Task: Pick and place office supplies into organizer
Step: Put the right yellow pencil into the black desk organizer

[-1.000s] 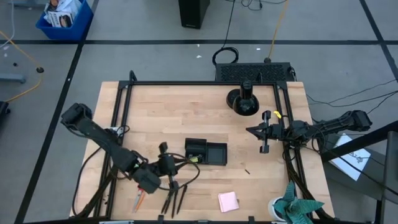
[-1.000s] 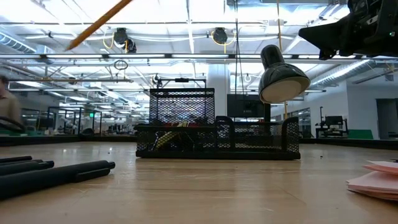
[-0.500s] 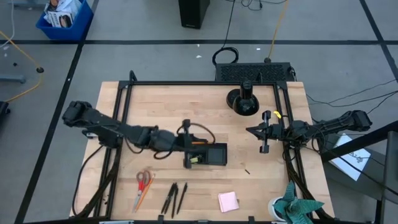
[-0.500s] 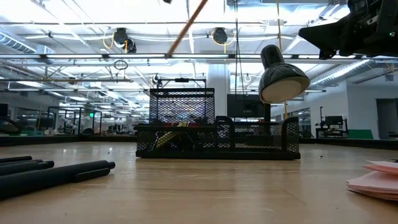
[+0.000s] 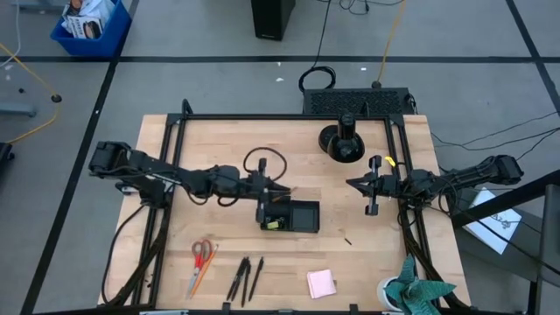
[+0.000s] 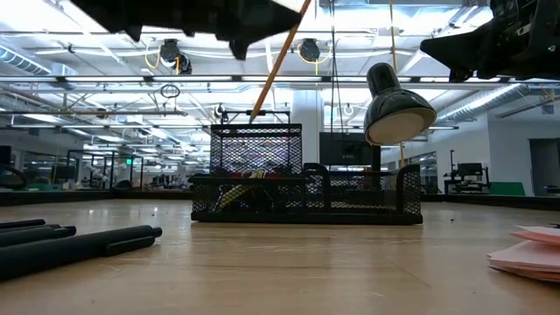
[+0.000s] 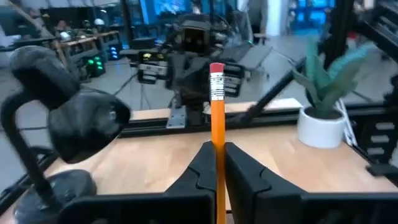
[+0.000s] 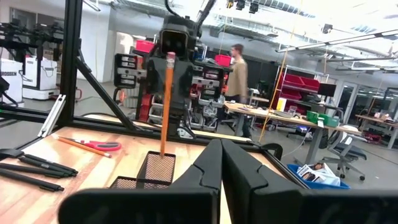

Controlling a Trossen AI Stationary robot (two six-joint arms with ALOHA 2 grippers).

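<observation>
you're mid-placement: the left gripper (image 5: 278, 189) is over the organizer (image 5: 303, 216), jaws clamped on a pencil (image 7: 217, 124). the low view shows the pencil (image 6: 278, 58) slanting down, its lower tip just at the top rim of the tall mesh cup at the organizer's (image 6: 306, 197) left end. in the right wrist view the pencil (image 8: 165, 102) stands nearly upright with its eraser on top and its lower end in or just above that cup; you can't tell which.

next, by my reckoning, lower the pencil straight into the cup before you let go. keep it close to upright so the tip doesn't catch the mesh rim and tip out.

the right gripper (image 5: 369, 185) waits near the table's right edge, jaws together, holding nothing.

after this, the scissors (image 5: 200, 259) with another pencil beside them, the pens (image 5: 244, 278) and the pink pad (image 5: 321, 283) are left along the near edge, well apart from the organizer.
</observation>
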